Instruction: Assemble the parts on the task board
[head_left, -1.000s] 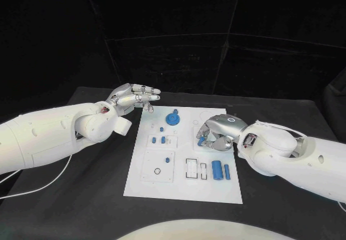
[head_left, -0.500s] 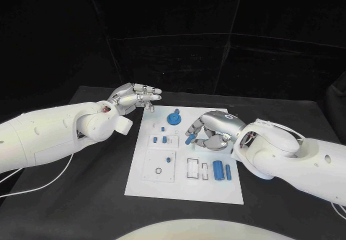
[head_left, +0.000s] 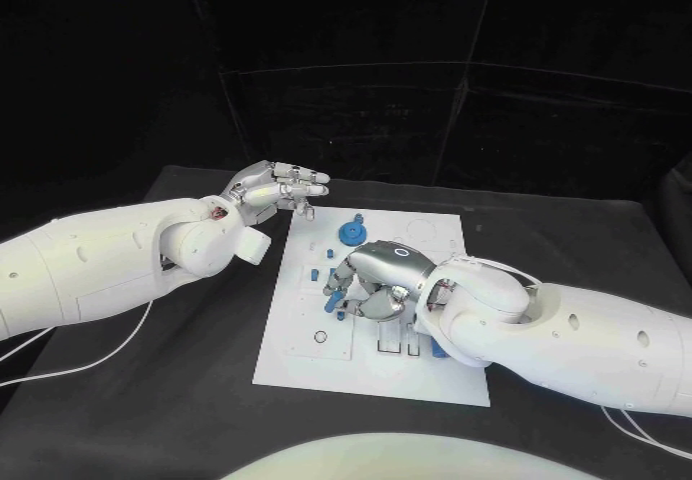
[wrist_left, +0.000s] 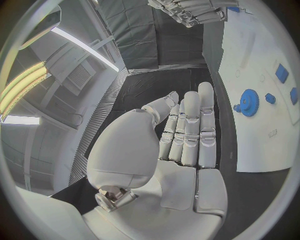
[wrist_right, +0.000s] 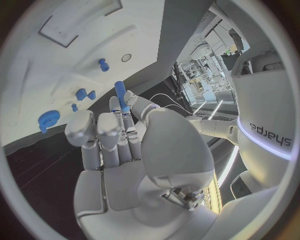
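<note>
Black table (head_left: 173, 400), white task board (head_left: 433, 380) centred. Right hand (head_left: 372, 285) pinches blue peg (wrist_right: 121, 96): keep upright, align over hole, press gently. Left hand (head_left: 274, 190) idles at far-left corner, fingers loosely together, holding nothing.

Head view: the surroundings are dark, and the task board (head_left: 310, 370) is the brightest surface, evenly lit from above. There is a soft sheen on the back of my right hand (head_left: 378, 275) and a faint shadow on the board beneath it. My left hand (head_left: 274, 190) is lit evenly.

Left wrist view: bright strip lights (wrist_left: 81, 47) glare overhead.

Both wrist views: straight edges bend towards the rim. The blue part (wrist_right: 120, 95) held in my right fingers stands out clearly.
</note>
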